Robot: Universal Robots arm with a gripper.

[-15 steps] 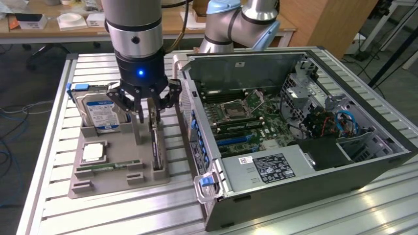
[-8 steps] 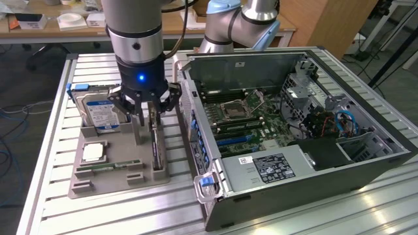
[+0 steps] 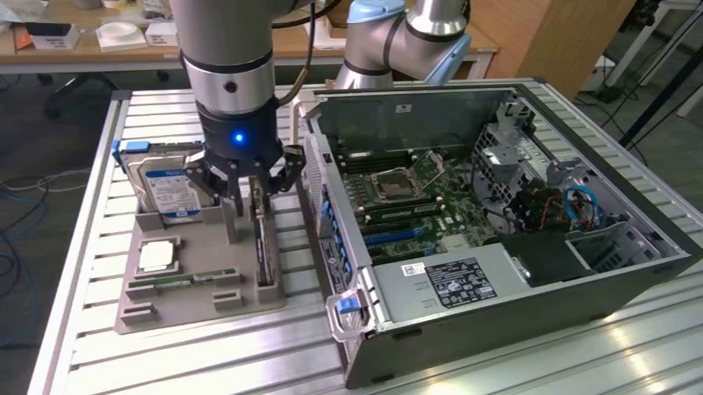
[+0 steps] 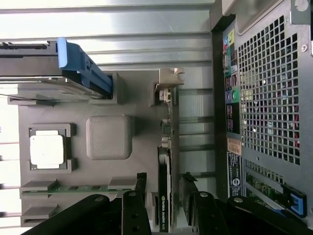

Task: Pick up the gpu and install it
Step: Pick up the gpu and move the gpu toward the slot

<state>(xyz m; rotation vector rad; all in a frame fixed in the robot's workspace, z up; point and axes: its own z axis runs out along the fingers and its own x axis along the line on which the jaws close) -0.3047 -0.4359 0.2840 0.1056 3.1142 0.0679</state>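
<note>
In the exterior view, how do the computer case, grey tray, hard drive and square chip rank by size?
1. computer case, largest
2. grey tray
3. hard drive
4. square chip, smallest
The differences are plain, so nearness to the camera doesn't change the order.

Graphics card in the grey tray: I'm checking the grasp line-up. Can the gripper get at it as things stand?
Probably yes. The open gripper hangs right over the graphics card, which stands on edge in the tray, its top edge bare; the hard drive stands off to one side.

Grey arm (image 3: 225, 49), black pincer (image 3: 245, 200), blue light (image 3: 239, 137)
</note>
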